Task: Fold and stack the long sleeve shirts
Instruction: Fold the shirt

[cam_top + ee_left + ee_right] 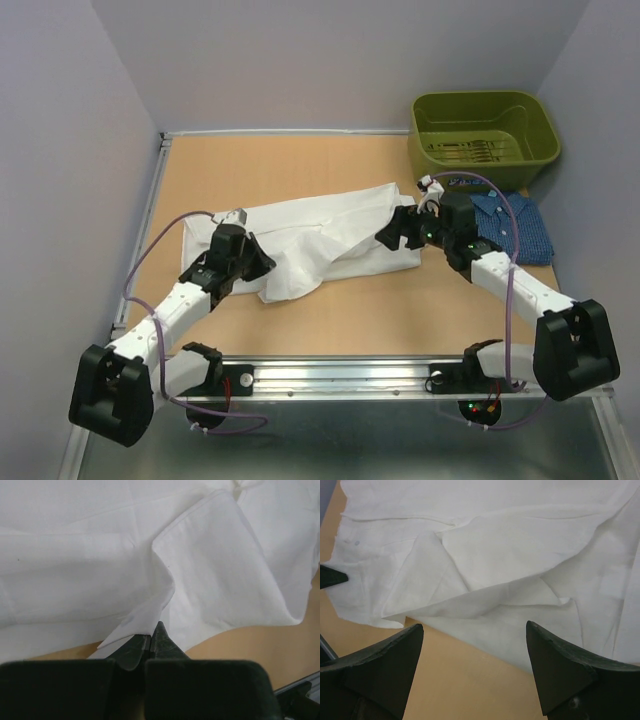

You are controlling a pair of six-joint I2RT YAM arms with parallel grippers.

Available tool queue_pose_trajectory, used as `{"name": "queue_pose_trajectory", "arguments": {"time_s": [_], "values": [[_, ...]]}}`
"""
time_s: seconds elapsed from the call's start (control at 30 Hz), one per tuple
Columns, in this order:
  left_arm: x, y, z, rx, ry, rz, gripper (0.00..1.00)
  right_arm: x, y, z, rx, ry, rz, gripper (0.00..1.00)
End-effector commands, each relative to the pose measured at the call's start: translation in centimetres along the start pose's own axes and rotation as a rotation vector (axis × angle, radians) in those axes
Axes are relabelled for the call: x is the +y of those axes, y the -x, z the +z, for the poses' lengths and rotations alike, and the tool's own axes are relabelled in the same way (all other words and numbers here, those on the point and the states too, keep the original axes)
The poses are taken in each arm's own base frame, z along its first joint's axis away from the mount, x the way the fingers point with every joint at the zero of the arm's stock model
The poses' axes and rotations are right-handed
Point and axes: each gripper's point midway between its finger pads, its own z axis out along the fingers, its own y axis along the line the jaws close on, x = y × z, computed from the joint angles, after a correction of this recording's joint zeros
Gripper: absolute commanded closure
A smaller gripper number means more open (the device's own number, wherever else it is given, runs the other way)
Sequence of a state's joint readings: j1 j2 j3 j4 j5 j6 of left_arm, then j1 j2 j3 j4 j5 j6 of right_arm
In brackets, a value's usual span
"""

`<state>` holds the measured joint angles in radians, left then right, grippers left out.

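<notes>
The white long sleeve shirt (330, 232) lies rumpled across the middle of the table. My left gripper (262, 264) is at its left near part. In the left wrist view the left gripper (150, 638) is shut on a pointed fold of the white shirt (210, 565), pinched at the fingertips. My right gripper (396, 236) hovers over the shirt's right end. Its jaws stand wide open around the right gripper's midpoint (474, 626), above the near hem of the white shirt (510, 545), holding nothing. The dark blue shirt (527, 226) lies folded at the far right, partly hidden behind the right arm.
An olive-green bin (485, 142) stands at the back right corner, just behind the blue shirt. Bare wooden table (270, 165) shows behind the white shirt and in a strip in front of it. Grey walls close in on three sides.
</notes>
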<state>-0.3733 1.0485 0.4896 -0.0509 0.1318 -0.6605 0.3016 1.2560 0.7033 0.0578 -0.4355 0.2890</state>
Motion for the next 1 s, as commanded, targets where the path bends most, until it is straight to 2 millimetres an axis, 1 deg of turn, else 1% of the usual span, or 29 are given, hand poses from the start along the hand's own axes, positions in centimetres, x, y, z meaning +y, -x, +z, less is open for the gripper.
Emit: {"name": "queue_pose_trajectory", "arguments": {"time_s": [0.0, 0.03, 0.07, 0.13, 0.17, 0.23, 0.27, 0.33, 0.37, 0.4, 0.47, 0.5, 0.57, 0.67, 0.7, 0.73, 0.83, 0.87, 0.9, 0.93, 0.97], "values": [[-3.6, 5.6, -3.3, -0.156, -0.046, 0.082, 1.0, 0.4, 1.8, -1.0, -0.073, -0.004, -0.046, 0.12], [-4.1, 6.3, -4.1, -0.181, -0.055, 0.101, 1.0, 0.5, 2.1, -1.1, -0.08, -0.007, -0.049, 0.12], [-5.4, 7.9, -5.2, -0.22, -0.076, 0.133, 1.0, 0.6, 2.3, -1.2, -0.085, -0.007, -0.053, 0.12], [-6.2, 8.9, -6.4, -0.243, -0.085, 0.164, 1.0, 0.9, 3.2, -1.4, -0.102, -0.007, -0.069, 0.12], [-7.4, 10.1, -7.7, -0.276, -0.111, 0.178, 1.0, 0.9, 3.3, -1.5, -0.104, -0.012, -0.074, 0.12], [-8.4, 10.7, -9.0, -0.289, -0.139, 0.205, 1.0, 1.0, 4.0, -1.7, -0.115, -0.015, -0.085, 0.12], [-9.5, 11.5, -9.9, -0.31, -0.168, 0.214, 1.0, 1.1, 4.3, -1.7, -0.119, -0.015, -0.089, 0.12], [-10.5, 11.3, -10.9, -0.299, -0.217, 0.223, 1.0, 1.2, 4.6, -1.7, -0.122, -0.016, -0.094, 0.12], [-10.9, 11.3, -11.5, -0.302, -0.238, 0.227, 1.0, 1.4, 5.3, -1.8, -0.135, -0.011, -0.102, 0.12], [-11.6, 11.0, -12.1, -0.29, -0.274, 0.235, 1.0, 1.5, 5.5, -1.8, -0.138, -0.01, -0.103, 0.12], [-12.3, 10.5, -13.2, -0.282, -0.32, 0.239, 1.0, 1.8, 6.1, -1.8, -0.147, -0.003, -0.112, 0.12], [-12.7, 9.9, -13.6, -0.259, -0.356, 0.248, 1.0, 1.9, 6.3, -1.8, -0.151, 0.0, -0.115, 0.12], [-13.3, 9.0, -14.8, -0.239, -0.411, 0.254, 1.0, 2.0, 6.7, -1.7, -0.153, 0.003, -0.12, 0.12], [-13.6, 8.4, -16.3, -0.233, -0.443, 0.254, 1.0, 2.1, 7.0, -1.6, -0.155, 0.009, -0.123, 0.12], [-14.0, 8.7, -17.0, -0.247, -0.453, 0.249, 1.0, 2.2, 7.1, -1.5, -0.154, 0.012, -0.122, 0.12], [-13.9, 9.0, -17.4, -0.265, -0.442, 0.243, 1.0, 2.2, 7.4, -1.4, -0.156, 0.014, -0.122, 0.12], [-14.9, 10.8, -19.3, -0.348, -0.457, 0.237, 1.0, 2.2, 7.6, -1.3, -0.158, 0.014, -0.119, 0.12], [-15.2, 11.1, -19.3, -0.348, -0.457, 0.237, 1.0, 2.3, 7.8, -1.2, -0.161, 0.014, -0.119, 0.12], [-15.8, 11.6, -19.9, -0.355, -0.475, 0.241, 1.0, 2.2, 7.8, -1.2, -0.161, 0.011, -0.117, 0.12], [-16.3, 11.7, -19.7, -0.341, -0.484, 0.243, 1.0, 2.2, 8.0, -1.2, -0.165, 0.008, -0.118, 0.12], [-16.8, 11.8, -19.9, -0.334, -0.501, 0.244, 1.0, 2.3, 8.2, -1.2, -0.169, 0.009, -0.12, 0.12]]}}
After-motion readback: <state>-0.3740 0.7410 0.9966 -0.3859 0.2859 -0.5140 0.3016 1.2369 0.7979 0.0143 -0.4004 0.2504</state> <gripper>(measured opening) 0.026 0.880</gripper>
